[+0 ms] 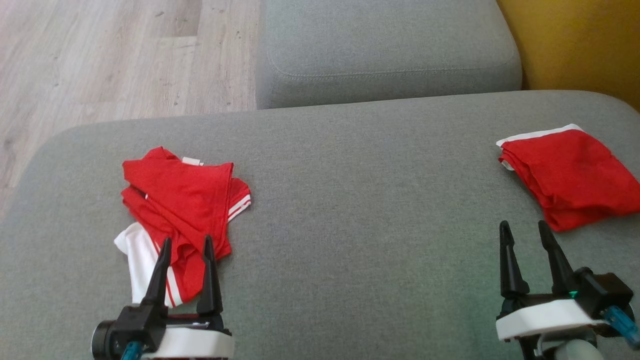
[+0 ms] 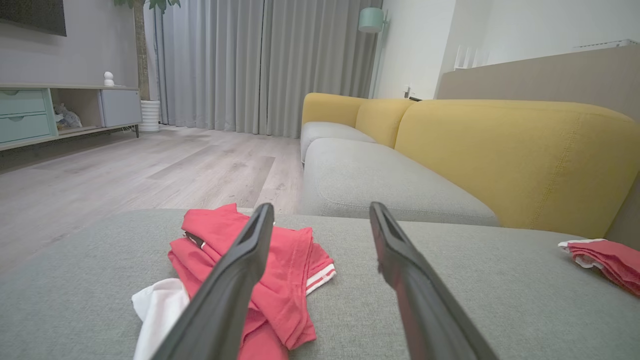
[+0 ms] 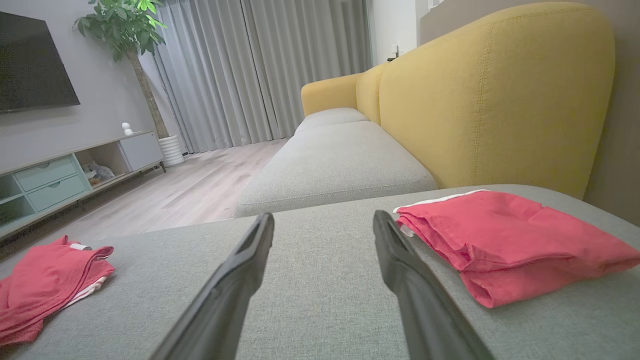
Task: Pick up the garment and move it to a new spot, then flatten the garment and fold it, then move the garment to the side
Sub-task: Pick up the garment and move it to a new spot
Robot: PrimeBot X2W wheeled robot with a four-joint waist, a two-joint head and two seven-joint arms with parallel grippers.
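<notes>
Left fingers (image 1: pixel 159 272) and right fingers (image 1: pixel 506 260) gape empty; red garment (image 1: pixel 185 195)'s white label (image 1: pixel 192 161) unreadable.

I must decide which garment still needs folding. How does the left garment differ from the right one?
The left garment lies crumpled in loose layers; the right garment is folded flat. The left garment shows a white panel and stripes; the right garment shows just a thin white edge. Both are red and rest on the grey cushion.

Head view looks steeply down on sofa seat (image 1: pixel 360 210). Wrist views skim low across it. All share crumpled garment (image 1: pixel 180 200).
</notes>
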